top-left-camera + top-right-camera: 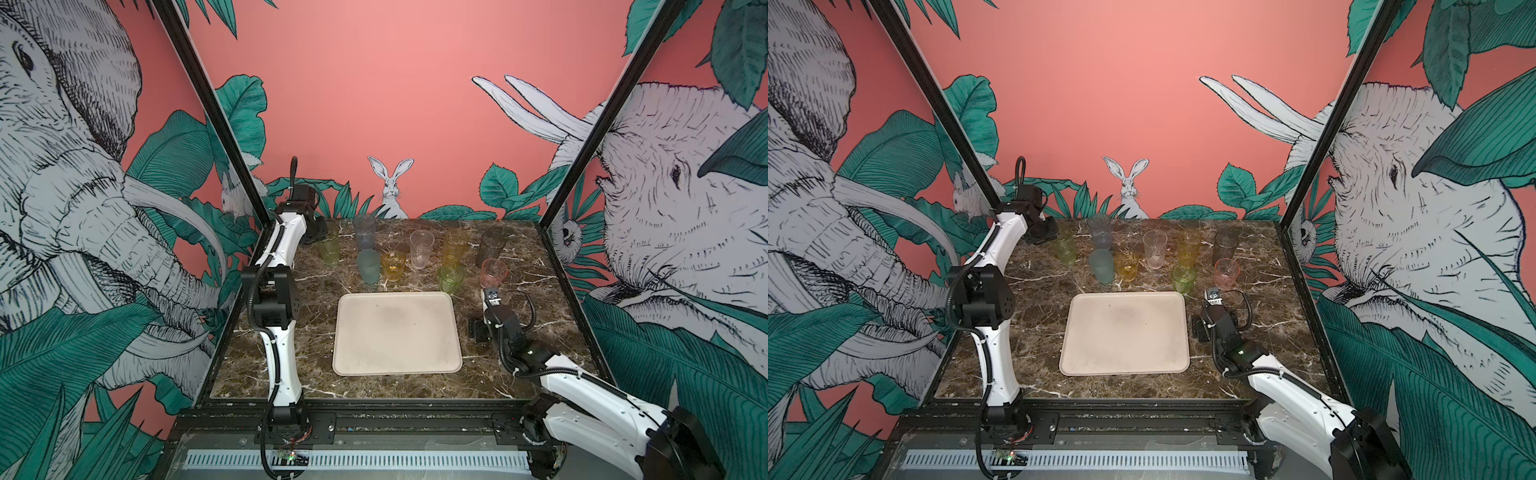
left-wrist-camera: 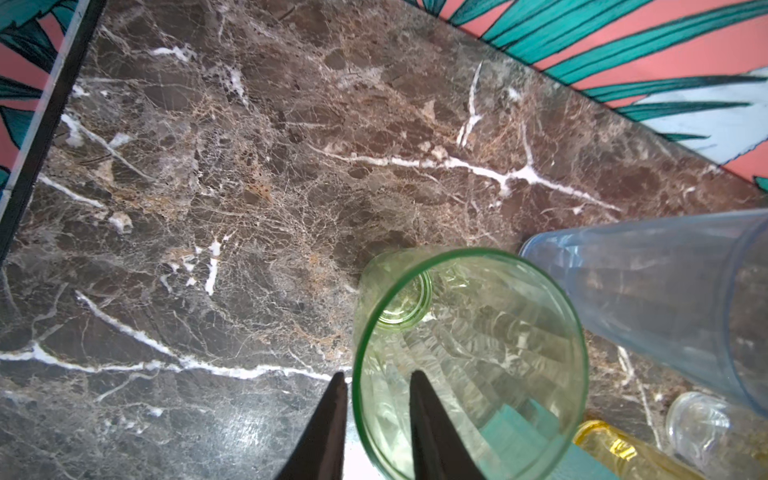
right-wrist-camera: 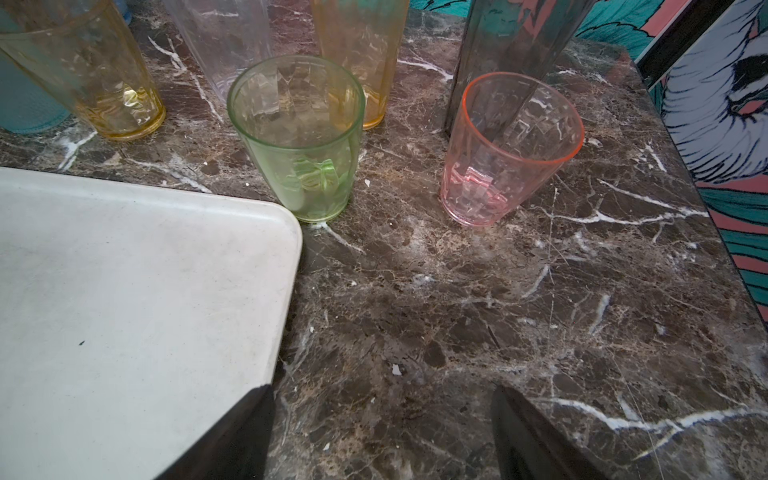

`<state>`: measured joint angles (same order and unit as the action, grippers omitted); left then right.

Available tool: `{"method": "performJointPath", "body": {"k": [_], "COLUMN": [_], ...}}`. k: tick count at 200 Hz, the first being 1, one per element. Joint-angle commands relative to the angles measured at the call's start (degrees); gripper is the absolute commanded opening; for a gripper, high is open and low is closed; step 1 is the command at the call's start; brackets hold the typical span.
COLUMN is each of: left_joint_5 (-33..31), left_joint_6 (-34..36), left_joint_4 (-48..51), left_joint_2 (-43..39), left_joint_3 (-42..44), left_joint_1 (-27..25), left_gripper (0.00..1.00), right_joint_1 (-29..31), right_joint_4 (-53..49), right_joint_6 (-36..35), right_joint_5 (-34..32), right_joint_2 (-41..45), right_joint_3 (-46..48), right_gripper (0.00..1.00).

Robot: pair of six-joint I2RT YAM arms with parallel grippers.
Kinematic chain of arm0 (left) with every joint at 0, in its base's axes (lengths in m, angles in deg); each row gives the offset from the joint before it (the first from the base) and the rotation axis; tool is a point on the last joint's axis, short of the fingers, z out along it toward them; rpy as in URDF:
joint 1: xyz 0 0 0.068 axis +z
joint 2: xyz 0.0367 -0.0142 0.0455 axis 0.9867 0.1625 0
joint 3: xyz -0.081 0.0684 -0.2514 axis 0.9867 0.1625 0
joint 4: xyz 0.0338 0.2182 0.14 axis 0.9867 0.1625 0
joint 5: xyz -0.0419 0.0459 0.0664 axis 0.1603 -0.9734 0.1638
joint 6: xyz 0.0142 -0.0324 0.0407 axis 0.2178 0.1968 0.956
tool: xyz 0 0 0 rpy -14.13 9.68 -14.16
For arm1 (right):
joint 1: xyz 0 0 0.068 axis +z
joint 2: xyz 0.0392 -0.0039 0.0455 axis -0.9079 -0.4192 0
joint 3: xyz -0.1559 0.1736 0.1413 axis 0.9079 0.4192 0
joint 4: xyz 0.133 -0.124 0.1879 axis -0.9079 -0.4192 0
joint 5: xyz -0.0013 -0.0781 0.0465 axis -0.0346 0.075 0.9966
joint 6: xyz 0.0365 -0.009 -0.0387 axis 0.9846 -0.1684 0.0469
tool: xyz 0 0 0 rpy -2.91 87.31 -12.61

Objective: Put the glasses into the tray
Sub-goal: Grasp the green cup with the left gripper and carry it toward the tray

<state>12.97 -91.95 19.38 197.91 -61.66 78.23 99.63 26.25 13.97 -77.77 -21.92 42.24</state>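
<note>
left gripper (image 2: 378, 372): straddling the rim of the tall green glass (image 2: 469, 357) near the tabletop (image 2: 249, 187)'s far left corner, one finger inside, one outside; can't tell if it's clamping
right gripper (image 3: 382, 390): hanging spread wide, holding nothing, by the far right corner of the tray (image 3: 124, 270)
glasses (image 1: 422, 249): all standing upright on the tabletop, between tray and far edge

Nine glasses show in both top views: tall green glass (image 1: 329, 249), short green glass (image 1: 451, 279), tall amber glass (image 1: 455, 247), short amber glass (image 1: 393, 266), blue glass (image 1: 364, 230), teal glass (image 1: 368, 268), clear glass (image 1: 422, 249), grey glass (image 1: 492, 245), pink glass (image 1: 493, 272). One tray (image 1: 397, 332) lies at frame centre.
</note>
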Motion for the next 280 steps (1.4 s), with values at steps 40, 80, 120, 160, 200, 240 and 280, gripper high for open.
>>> {"method": "performJointPath", "body": {"k": [40, 80, 120, 160, 200, 240, 280], "left_joint_5": [0.03, -0.22, 0.2, 0.62, 2.51, 1.67, 0.39], "left_joint_6": [0.37, 0.75, 1.25, 2.76, 3.04, 2.83, 4.29], "left_joint_4": [1.92, 2.29, 2.37, 3.76, 3.49, 4.49, 8.71], "left_joint_2": [-0.26, -0.7, -2.82, -7.67, -16.8, -27.35, -35.1], "left_joint_3": [-1.18, -0.93, 0.81, 3.95, 13.05, 22.46, 27.92], "left_joint_1": [0.31, 0.3, 0.31, 0.31, 0.27, 0.13, -1.9], "left_gripper": [0.17, 0.12, 0.06, 0.01, 0.0, 0.0, 0.0], "right_joint_1": [-0.28, -0.3, -0.31, -0.29, -0.31, -0.29, -0.27], "right_joint_4": [1.99, 1.99, 1.91, 1.9, 1.9, 1.97, 2.44], "right_joint_6": [-0.18, -0.2, -0.27, -0.33, -0.24, -0.13, -0.16], "right_joint_5": [-1.38, -1.38, -1.38, -1.36, -1.47, -1.33, -1.38], "right_joint_2": [-0.3, -0.36, -0.65, -1.0, -1.25, -1.62, -2.23], "right_joint_3": [0.14, 0.09, -0.01, -0.18, -0.26, -0.31, -0.42], "right_gripper": [0.84, 0.84, 0.84, 0.84, 0.84, 0.85, 0.85]}}
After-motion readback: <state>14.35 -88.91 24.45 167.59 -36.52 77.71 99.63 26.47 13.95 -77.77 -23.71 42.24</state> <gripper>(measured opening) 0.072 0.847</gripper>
